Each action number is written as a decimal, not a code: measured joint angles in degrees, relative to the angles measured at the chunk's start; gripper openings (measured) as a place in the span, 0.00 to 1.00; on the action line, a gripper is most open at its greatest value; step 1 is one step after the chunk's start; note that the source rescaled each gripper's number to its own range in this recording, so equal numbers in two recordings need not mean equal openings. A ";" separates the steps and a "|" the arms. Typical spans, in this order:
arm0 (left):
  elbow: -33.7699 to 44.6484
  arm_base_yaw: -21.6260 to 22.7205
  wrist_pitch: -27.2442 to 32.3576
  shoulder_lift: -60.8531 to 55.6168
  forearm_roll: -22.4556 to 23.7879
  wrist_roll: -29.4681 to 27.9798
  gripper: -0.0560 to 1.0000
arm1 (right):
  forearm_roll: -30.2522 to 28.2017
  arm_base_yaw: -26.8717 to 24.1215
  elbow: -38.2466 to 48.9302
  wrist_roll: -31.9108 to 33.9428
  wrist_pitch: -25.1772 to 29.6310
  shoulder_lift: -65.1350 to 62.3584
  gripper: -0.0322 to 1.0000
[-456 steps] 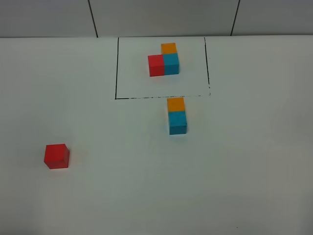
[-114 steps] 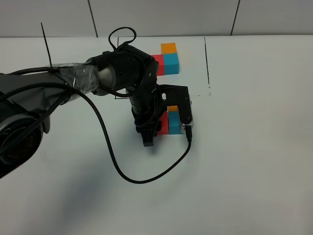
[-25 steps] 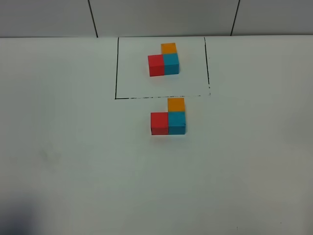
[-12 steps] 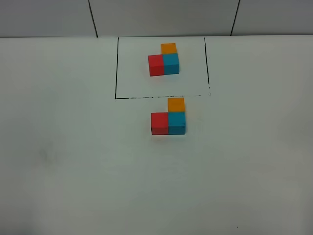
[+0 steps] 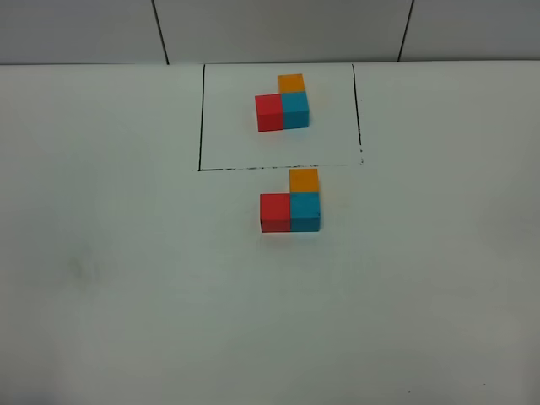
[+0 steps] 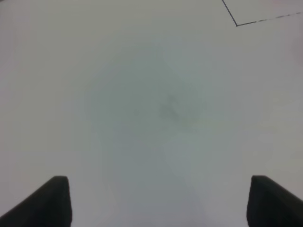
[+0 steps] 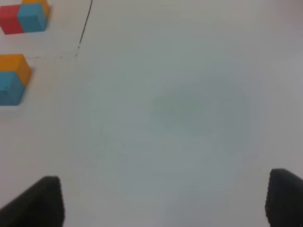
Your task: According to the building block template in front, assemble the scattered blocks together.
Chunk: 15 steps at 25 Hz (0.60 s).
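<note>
Sitting on the white table, the template lies inside its black drawn rectangle. Just outside that line, the red cube touches the blue cube, with the orange cube behind the blue. Both the left gripper and the right gripper hover with jaws apart, holding nothing.

Two red cubes, two blue cubes, two orange cubes, one drawn black rectangle
</note>
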 joint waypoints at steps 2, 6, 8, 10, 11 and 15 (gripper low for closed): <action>0.00 0.00 0.00 0.00 0.00 -0.22 0.74 | 0.00 0.00 0.00 0.06 0.00 0.00 0.74; 0.00 0.00 0.00 0.00 0.00 -1.15 0.74 | 0.00 0.00 0.00 0.06 0.00 0.00 0.74; 0.00 0.00 0.00 0.00 0.00 -1.20 0.74 | 0.00 0.00 0.00 0.06 0.00 0.00 0.74; 0.00 0.00 0.00 0.00 0.00 -1.32 0.74 | 0.00 0.00 0.00 0.06 0.00 0.00 0.74; 0.00 0.00 0.00 0.00 0.00 -1.32 0.74 | 0.00 0.00 0.00 0.06 0.00 0.00 0.74; 0.00 0.00 0.00 0.00 0.00 -1.32 0.74 | 0.00 0.00 0.00 0.06 0.00 0.00 0.74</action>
